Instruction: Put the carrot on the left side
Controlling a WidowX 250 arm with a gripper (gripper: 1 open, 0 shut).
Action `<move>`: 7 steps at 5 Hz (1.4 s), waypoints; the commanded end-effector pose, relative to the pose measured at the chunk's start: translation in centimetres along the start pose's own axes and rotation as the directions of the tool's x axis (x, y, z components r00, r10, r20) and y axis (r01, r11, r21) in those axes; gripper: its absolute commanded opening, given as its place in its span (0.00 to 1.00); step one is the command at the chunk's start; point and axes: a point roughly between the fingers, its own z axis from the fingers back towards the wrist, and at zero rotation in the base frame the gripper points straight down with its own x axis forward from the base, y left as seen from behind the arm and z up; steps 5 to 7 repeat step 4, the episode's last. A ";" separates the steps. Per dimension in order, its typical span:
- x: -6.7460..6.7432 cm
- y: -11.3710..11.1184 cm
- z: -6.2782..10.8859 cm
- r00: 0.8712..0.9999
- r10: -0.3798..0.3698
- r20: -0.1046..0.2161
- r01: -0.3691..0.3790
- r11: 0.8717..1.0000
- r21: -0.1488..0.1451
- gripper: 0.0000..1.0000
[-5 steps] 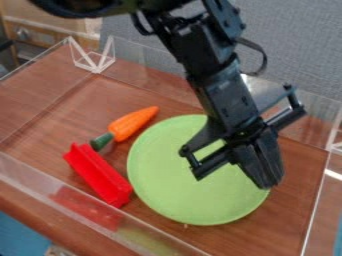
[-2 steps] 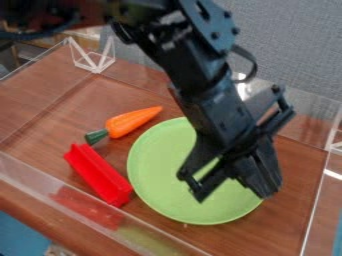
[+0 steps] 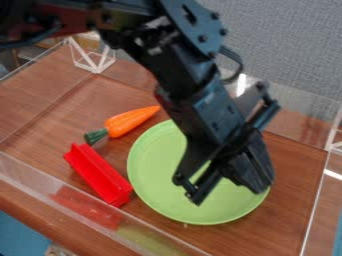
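The carrot [image 3: 127, 122], small and orange with a dark green stem end, lies on the wooden table just off the upper-left rim of the green plate [image 3: 158, 160]. My gripper [image 3: 230, 185] hangs over the right half of the plate, fingers pointing down and toward the camera. Its black fingers are open with nothing between them. The carrot sits well to the left of the gripper, apart from it.
A red rectangular block [image 3: 96, 173] lies left of the plate near the front. Clear acrylic walls [image 3: 40, 190] ring the table. A white wire stand [image 3: 94, 55] sits at the back left. My dark arm [image 3: 174, 60] crosses the upper middle.
The arm has leaned further left over the table and the wrist has rolled. The gripper stays over the plate's right half, still open. The carrot has shifted slightly; the block has not moved.
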 end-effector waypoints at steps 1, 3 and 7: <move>0.7 0.2 0.6 0.994 0.107 0.030 -0.105 0.992 -0.063 0.00; 1.2 -0.1 1.0 0.986 0.164 0.042 -0.160 0.984 -0.073 0.00; 1.1 -0.6 1.6 0.990 0.136 0.028 -0.134 0.989 -0.053 0.00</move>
